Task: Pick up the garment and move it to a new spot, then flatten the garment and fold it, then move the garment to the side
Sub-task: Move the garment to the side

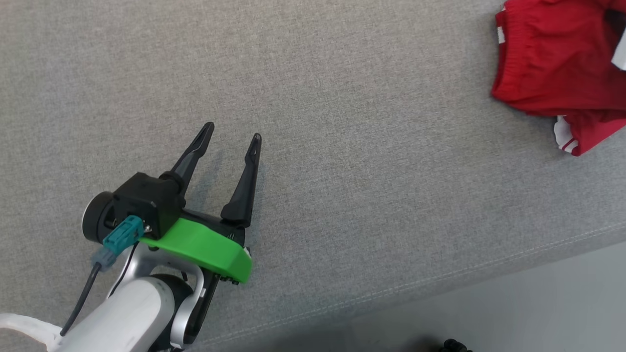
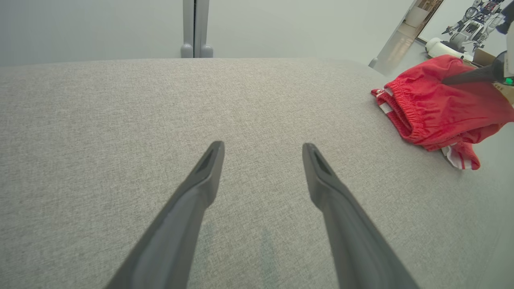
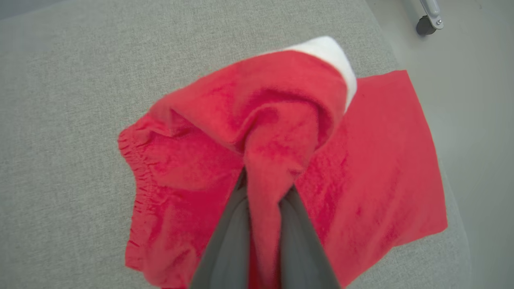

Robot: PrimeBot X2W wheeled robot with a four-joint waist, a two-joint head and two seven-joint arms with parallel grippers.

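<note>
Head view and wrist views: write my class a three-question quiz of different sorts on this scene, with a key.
1. True or false: the left end effector holds the red garment.
2. In the head view, where on the grey surface does the garment lie? A upper right; B centre; C lower left.
3. Fill in: the right end effector is shut on the ____.
Key: 1 false; 2 A; 3 garment.

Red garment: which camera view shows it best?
The right wrist view: it shows most of the red garment up close, a fold pinched in the shut jaws of the right gripper. The head view cuts it off at the top right corner; the left wrist view shows it small at the right edge.
</note>
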